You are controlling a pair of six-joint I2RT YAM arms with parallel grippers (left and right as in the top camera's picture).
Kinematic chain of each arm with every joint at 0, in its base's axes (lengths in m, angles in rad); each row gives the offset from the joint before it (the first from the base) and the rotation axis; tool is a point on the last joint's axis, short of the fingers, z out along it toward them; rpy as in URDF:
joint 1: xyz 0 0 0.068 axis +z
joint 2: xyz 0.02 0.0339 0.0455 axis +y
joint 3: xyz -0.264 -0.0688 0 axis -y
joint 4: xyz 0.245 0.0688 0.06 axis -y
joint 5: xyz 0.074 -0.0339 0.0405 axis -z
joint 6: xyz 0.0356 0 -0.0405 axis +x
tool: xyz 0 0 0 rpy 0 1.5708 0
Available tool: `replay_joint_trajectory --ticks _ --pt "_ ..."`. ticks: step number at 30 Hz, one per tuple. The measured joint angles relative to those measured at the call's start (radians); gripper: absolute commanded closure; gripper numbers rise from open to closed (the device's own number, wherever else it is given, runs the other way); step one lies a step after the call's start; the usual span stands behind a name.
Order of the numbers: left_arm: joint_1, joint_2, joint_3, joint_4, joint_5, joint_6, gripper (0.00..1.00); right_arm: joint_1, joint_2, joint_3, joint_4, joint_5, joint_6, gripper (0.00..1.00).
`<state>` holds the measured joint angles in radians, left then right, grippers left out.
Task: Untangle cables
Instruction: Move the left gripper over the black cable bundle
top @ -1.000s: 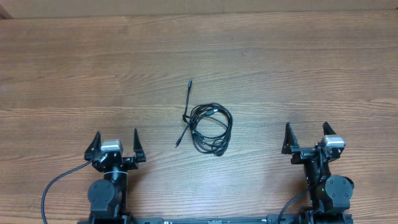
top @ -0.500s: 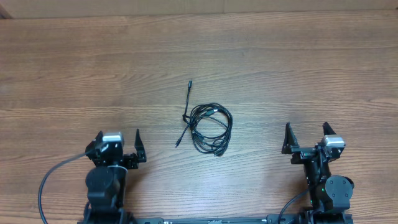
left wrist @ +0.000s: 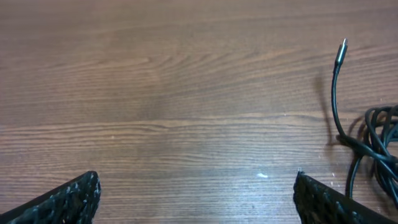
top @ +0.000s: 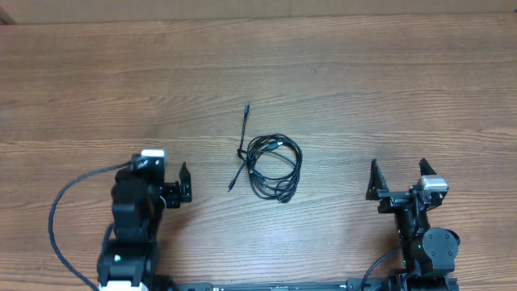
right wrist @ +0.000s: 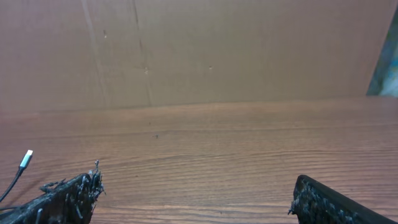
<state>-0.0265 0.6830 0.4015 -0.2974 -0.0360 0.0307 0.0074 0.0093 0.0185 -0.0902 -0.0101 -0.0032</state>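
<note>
Cables (top: pixel 272 167) coiled, crossings unreadable; one loose end points straight away from left gripper (left wrist: pixel 196 180) and right gripper (top: pixel 397 168), both wide open, empty.

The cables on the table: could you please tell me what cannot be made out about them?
Overhead: the cables are too small to count cords or trace crossings.
Left wrist: the right edge cuts the coil off; one plug end shows.
Right wrist: the left edge and a finger of the right gripper hide all but one plug tip.
</note>
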Motion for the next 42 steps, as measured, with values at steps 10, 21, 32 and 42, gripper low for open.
replay_joint_trajectory --ticks 10,21,32,42 --pt "0.000 0.234 0.301 -0.219 0.051 0.015 0.01 0.000 0.000 0.000 0.000 0.000 -0.001 0.00" --pt "-0.010 0.484 0.628 -0.484 0.108 0.036 0.00 0.000 0.000 0.000 0.000 0.000 -0.001 0.00" --pt "-0.146 0.638 0.781 -0.658 0.169 0.050 0.00 0.000 0.000 0.000 0.000 0.000 -0.001 0.00" --pt "-0.198 0.777 0.787 -0.679 0.292 -0.023 0.00 0.000 0.000 0.000 0.000 0.000 0.000 0.00"
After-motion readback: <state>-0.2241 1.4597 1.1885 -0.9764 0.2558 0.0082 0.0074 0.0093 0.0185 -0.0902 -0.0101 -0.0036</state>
